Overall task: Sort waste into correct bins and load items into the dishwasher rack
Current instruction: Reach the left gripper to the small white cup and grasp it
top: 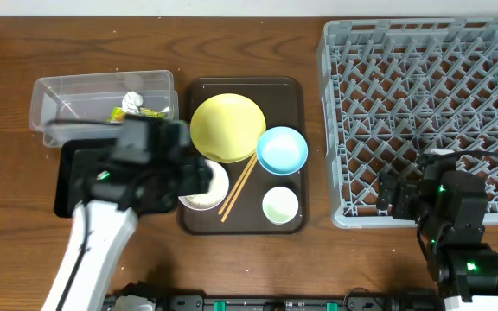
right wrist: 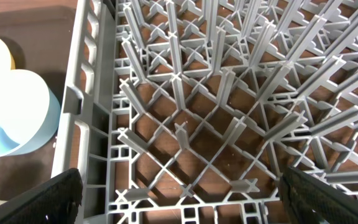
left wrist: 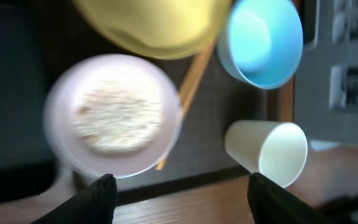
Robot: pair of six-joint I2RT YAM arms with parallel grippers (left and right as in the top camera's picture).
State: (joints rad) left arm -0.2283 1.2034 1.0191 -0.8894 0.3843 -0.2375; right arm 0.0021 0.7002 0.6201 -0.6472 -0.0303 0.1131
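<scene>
The white bowl of rice grains sits on the brown tray just ahead-left of the empty, spread left gripper, far nearer it than the right gripper, more widely spread over a corner of the dishwasher rack.

overhead top-down, wrists close, blue bowl shared

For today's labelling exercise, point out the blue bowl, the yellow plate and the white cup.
blue bowl (top: 282, 149), overhead view, inner floor.
yellow plate (top: 226, 126), overhead view, centre.
white cup (left wrist: 279, 154), left wrist view, inner wall.
</scene>
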